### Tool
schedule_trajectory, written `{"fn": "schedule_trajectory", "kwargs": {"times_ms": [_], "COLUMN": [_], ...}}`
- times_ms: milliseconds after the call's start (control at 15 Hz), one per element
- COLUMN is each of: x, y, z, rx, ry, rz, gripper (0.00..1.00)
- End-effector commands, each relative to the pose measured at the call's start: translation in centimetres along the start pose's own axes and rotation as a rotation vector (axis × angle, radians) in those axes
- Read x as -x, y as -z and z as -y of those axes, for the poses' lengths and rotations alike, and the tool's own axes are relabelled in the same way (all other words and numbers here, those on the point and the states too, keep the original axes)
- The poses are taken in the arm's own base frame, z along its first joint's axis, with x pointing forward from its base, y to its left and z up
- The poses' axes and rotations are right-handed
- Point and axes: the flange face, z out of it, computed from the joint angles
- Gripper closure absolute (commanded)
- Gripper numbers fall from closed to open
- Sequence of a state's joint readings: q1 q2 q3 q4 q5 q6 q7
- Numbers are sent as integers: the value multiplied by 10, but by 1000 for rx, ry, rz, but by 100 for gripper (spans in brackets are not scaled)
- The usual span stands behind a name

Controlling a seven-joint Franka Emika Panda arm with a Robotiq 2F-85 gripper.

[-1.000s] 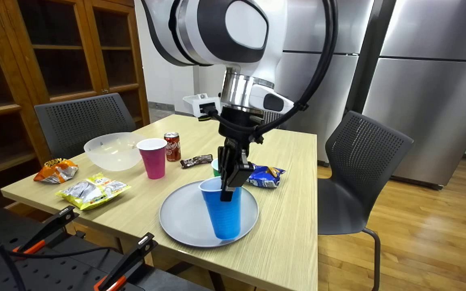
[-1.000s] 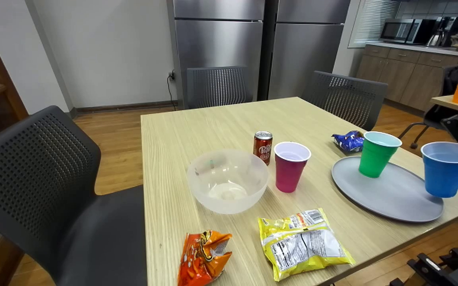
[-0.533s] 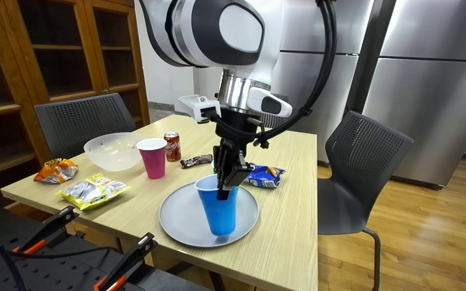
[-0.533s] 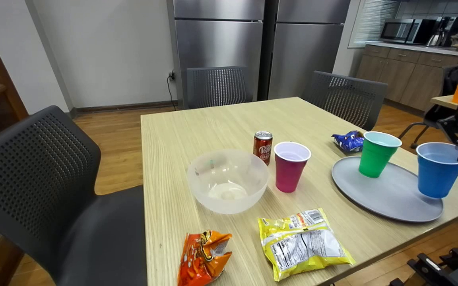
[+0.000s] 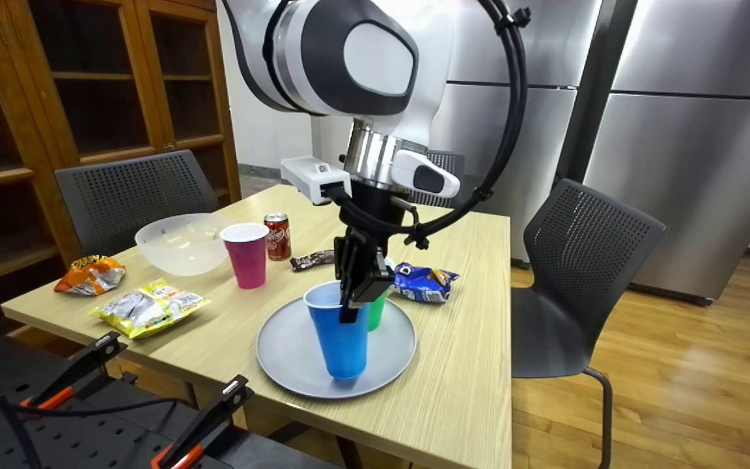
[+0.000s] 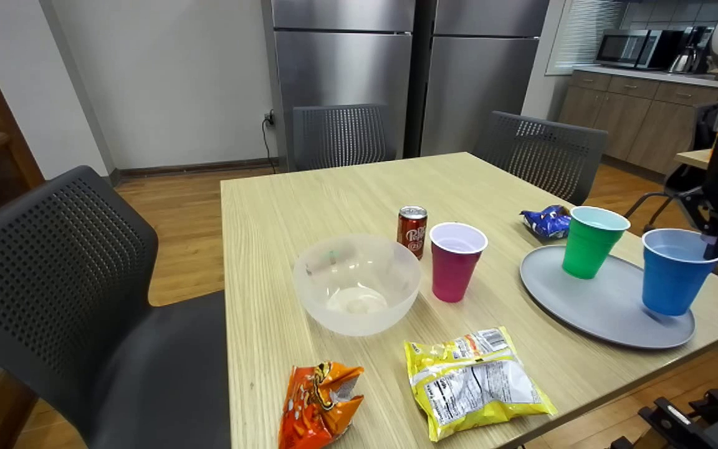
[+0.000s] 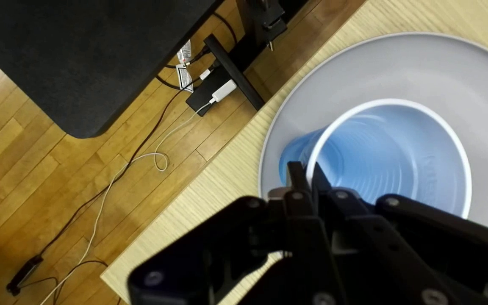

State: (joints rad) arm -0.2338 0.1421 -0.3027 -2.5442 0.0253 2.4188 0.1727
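Nearest in an exterior view, down at the near left, there's a pair of black-and-orange clamps (image 5: 199, 425) by a dark perforated board (image 5: 88, 443). Past that comes the tabletop (image 5: 459, 410) with a flat grey plate (image 5: 284, 352) close to its near edge, and over the plate is the blue cup (image 5: 342, 345), mouth up and pretty much upright. The tool (image 7: 309, 174) is clamped on that cup's wall at the rim, on the right side in both exterior views, one jaw inside and one outside. Honestly can't tell if the cup's base touches the plate. Just beyond it, a green cup (image 6: 591, 246) stands on the same plate. Going farther, there's a yellow snack bag (image 5: 150, 309) lying off to the left, a blue snack bag (image 5: 424, 284) past the plate on the right, and an orange snack bag (image 5: 92, 276) near the tabletop's left edge. Behind those you get a magenta cup (image 5: 249, 262), a frosted bowl (image 5: 176, 259) just left of it, a dark wrapped bar (image 5: 313, 260) and a red soda can (image 5: 278, 239). Way back it's a dark chair (image 5: 580, 260) on the right, a wooden cabinet (image 5: 49, 130) at the far left and two steel fridges (image 5: 694, 182) at the far right.
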Motion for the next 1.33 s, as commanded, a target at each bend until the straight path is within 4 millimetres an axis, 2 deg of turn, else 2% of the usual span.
{"fn": "schedule_trajectory", "kwargs": {"times_ms": [0,600,1267], "x": [-5,-10,-13], "y": [-6,-18,-19], "z": [4,4,2], "rx": [-26,-56,-49], "ry": [13,-49,-52], "rz": [16,46,44], "gripper": [99,99,99]}}
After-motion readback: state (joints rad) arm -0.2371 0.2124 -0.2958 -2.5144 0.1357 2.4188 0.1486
